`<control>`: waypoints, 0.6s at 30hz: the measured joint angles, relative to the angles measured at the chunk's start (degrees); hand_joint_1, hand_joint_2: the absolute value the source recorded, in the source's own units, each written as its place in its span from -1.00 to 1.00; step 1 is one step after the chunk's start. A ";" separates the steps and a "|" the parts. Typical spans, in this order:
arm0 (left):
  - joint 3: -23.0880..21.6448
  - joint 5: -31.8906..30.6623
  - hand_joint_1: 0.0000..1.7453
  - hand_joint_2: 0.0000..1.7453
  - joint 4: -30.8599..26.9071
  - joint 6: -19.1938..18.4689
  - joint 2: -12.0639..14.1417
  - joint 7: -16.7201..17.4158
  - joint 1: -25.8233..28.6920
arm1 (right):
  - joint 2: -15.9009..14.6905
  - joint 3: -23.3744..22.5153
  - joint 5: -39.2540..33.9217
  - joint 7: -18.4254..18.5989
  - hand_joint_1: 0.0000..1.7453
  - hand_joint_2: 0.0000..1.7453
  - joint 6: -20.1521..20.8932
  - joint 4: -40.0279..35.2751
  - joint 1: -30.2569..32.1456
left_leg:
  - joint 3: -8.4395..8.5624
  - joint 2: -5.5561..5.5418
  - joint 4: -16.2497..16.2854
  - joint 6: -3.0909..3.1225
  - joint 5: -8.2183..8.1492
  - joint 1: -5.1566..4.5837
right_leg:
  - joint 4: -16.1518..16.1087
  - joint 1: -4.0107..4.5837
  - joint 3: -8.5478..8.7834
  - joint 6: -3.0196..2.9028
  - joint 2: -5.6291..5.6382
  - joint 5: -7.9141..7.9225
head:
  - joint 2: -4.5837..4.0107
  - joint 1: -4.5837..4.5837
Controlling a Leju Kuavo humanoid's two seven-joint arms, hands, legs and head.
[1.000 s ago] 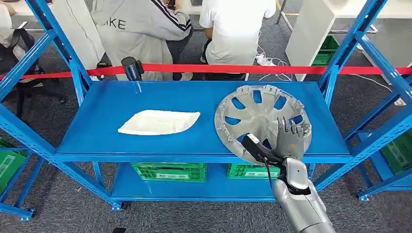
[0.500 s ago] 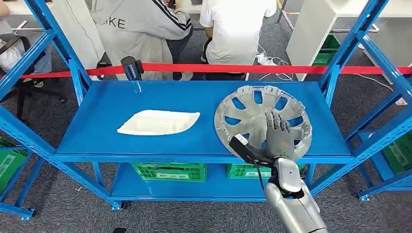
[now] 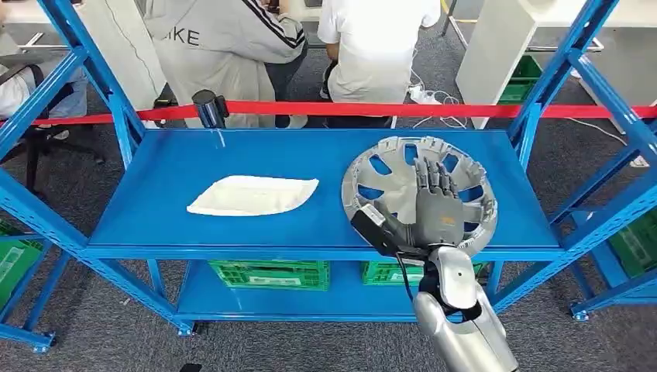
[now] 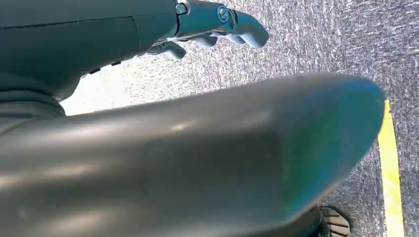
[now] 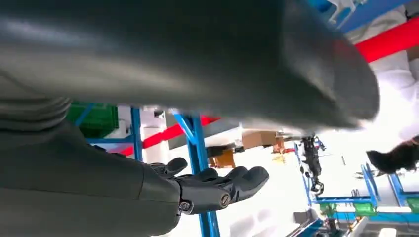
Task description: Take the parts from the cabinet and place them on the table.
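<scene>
Nearest you, at the lower right of the head view, the silver right arm [image 3: 463, 325] rises from the bottom edge. Its right hand [image 3: 432, 208] is spread flat with the fingers apart and extended, holding nothing, and it lies in front of the grey hubcap [image 3: 403, 180]; you cannot tell from this view whether the palm actually touches the part. In the right wrist view the same hand [image 5: 217, 187] shows its dark fingers [image 5: 249, 178] stretched out and slightly curved, with nothing between them.

The left hand [image 4: 217, 24] appears in the left wrist view over grey carpet [image 4: 321, 44] (a yellow floor line [image 4: 390, 168] runs along the right side of that frame); its fingers are loosely extended and it grips nothing.

The hubcap lies on the right half of the blue shelf [image 3: 256, 232], in the centre-right of the frame, its near rim overhanging the shelf's front edge. To the left of it, well apart, a white tray-shaped part [image 3: 252, 194] rests flat at the centre-left of the shelf. At the upper left of the shelf, near the back edge, stands a small dark cylindrical object [image 3: 209, 108].

Below the shelf you can see green crates [image 3: 271, 274] on the lower level. Behind the rack a red tape barrier [image 3: 372, 109] crosses the frame, and beyond it, along the top edge, two people [image 3: 232, 46] are seated with their backs turned.
</scene>
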 joint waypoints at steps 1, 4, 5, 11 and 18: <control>0.00 -0.07 -1.00 -1.00 0.00 0.00 0.00 0.00 -0.01 | 0.00 0.02 -0.07 0.19 -1.00 -1.00 0.38 -0.02 0.04 | 0.00 0.00 0.00 0.00 0.00 0.00 | 0.00 0.00 0.00 0.00 0.00 0.00 | 0.00 0.00; 0.00 -0.39 -1.00 -1.00 0.00 0.00 0.00 0.24 -0.02 | 0.13 0.02 -1.73 0.42 -1.00 -1.00 2.02 0.09 0.26 | -0.01 -0.01 0.00 0.00 0.00 0.00 | 0.00 0.00 0.00 0.00 0.00 0.00 | 0.00 0.00; 0.02 -0.59 -1.00 -1.00 0.00 0.00 0.00 0.35 -0.04 | 0.20 0.02 -2.38 0.37 -1.00 -1.00 2.43 0.35 0.39 | -0.01 0.00 0.00 0.00 0.00 0.00 | 0.00 0.00 0.00 0.00 0.00 0.00 | 0.00 0.00; 0.02 -0.83 -1.00 -1.00 0.00 0.00 0.00 0.52 -0.06 | 0.44 0.02 -3.08 0.33 -1.00 -1.00 2.78 1.38 1.01 | -0.04 0.00 0.00 0.00 0.00 0.00 | 0.00 0.00 -0.05 0.00 0.00 0.00 | 0.00 0.00; 0.02 -0.83 -1.00 -1.00 0.00 0.00 0.00 0.52 -0.07 | 0.46 0.00 -3.08 0.33 -1.00 -1.00 2.78 1.92 1.05 | -0.05 0.00 0.00 0.00 0.00 0.00 | 0.00 0.00 -0.05 0.00 0.00 0.00 | 0.00 0.00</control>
